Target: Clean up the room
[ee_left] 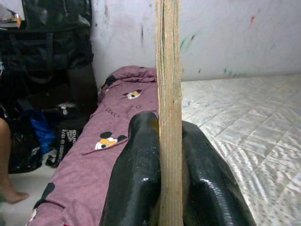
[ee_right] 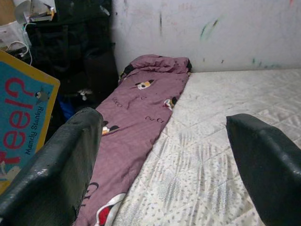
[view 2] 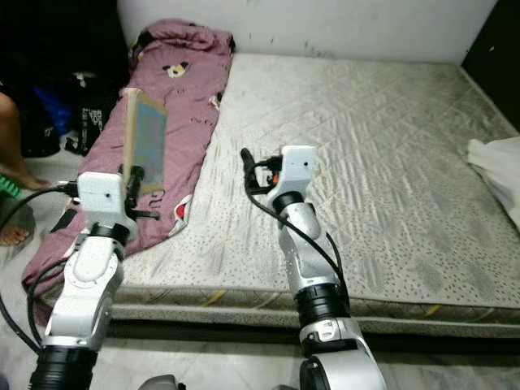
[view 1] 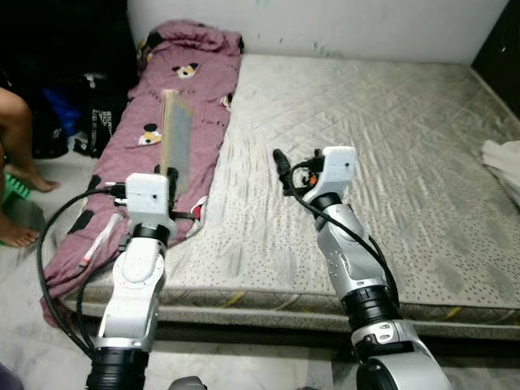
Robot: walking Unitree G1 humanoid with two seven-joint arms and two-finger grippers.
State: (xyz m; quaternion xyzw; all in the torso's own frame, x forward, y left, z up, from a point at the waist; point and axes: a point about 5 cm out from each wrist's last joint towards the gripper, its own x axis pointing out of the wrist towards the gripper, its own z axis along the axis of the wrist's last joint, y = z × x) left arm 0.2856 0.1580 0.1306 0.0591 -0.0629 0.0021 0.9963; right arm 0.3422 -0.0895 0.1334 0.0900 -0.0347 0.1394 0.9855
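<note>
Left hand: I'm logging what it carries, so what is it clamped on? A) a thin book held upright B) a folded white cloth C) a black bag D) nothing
A: the left hand pinches a thin book upright above the purple blanket.

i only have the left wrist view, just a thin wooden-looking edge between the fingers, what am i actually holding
Observer: A flat book with a blue cover, held upright in the left gripper. You see it edge-on; the right wrist view shows printed lettering on the cover.
Operator: ok where is the right gripper
Observer: The right gripper is raised over the mattress, fingers wide apart, with nothing between them.
Operator: anything else on the mattress
Observer: A purple blanket with cartoon mouse prints lies along the mattress's left edge, partly hanging to the floor, and some white cloth lies at the far right.
Operator: anyone nearby
Observer: Yes, a person's legs are at the left, beside dark bags.
</note>
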